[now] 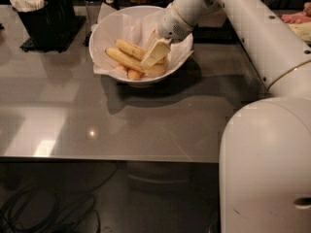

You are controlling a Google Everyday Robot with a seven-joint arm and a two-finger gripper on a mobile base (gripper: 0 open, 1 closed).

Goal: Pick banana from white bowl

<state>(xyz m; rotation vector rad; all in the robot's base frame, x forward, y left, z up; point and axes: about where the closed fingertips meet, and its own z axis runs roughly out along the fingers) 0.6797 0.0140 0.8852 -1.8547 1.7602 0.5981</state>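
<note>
Camera view: The pincer [151, 58] is lowered into the white bowl [104, 30], which is set on the grey table [146, 125]. Its tip is placed over the fruit, against the right end of the banana [129, 48]. The pincer is partly open; whether it is closing cannot be told. The banana is laid on the crumpled paper lining [121, 25] inside the bowl, just above a longer, slimmer banana [124, 59]. A black holder [43, 16] filled with white items is positioned left of the bowl.
</note>
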